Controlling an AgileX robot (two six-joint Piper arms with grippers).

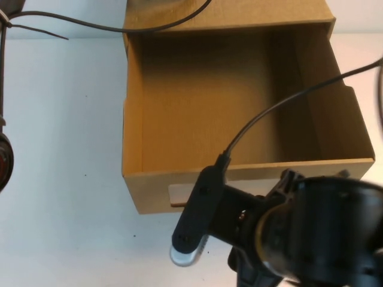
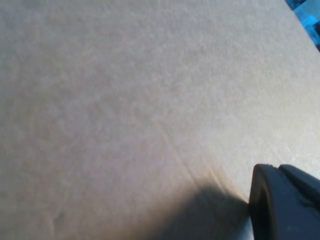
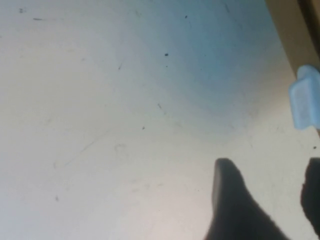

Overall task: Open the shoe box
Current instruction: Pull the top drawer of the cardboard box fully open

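High view shows you the brown cardboard shoe box [image 1: 149,188] already open, nothing left; right pincer [image 3: 272,205] spread over the white desk [image 3: 100,100] at lower centre, left pincer [image 2: 285,205] against cardboard, state you cannot tell.

From the robot's side, my high camera looks steeply down on the shoe box [image 1: 197,107] and white table [image 1: 60,149]. My left wrist camera sits right against a cardboard surface [image 2: 125,100]. My right wrist camera faces the table closely, sharing the box's edge with the high view.
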